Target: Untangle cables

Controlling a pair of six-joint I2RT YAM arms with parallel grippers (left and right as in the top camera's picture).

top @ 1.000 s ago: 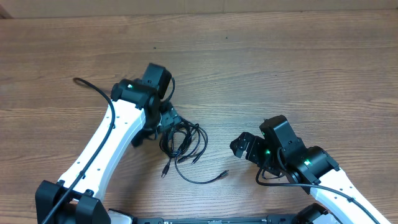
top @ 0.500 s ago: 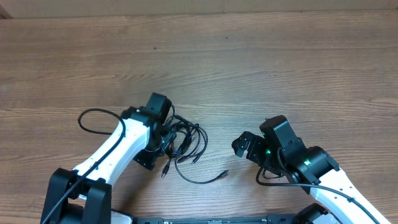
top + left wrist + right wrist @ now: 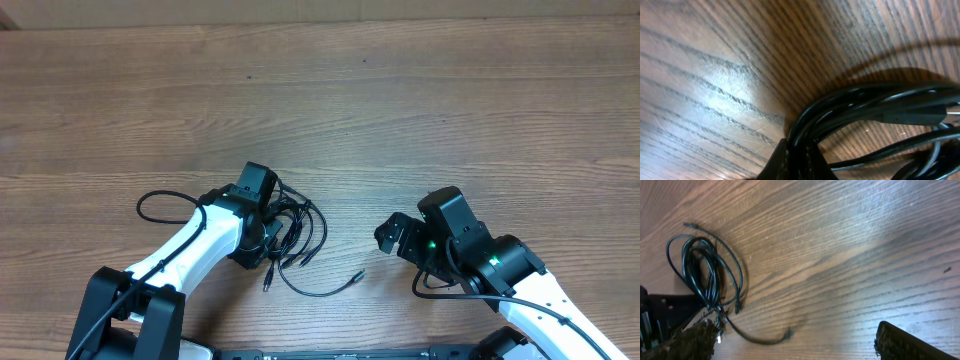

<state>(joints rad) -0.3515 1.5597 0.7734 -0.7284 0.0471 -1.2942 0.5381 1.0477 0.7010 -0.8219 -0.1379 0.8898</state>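
Overhead, we see a brown wood-grain desk [image 3: 450, 120] filling the whole view. Toward its near edge the cables [image 3: 300, 235] lie in a black coiled bundle, with one strand trailing rightward. Our left tool [image 3: 270, 235] is clamped tight on the bundle's left side. Our right tool [image 3: 392, 232], jaws spread wide, stands well apart to the right, gripping nothing.

Thin black cables [image 3: 296, 232] (tangled loops)
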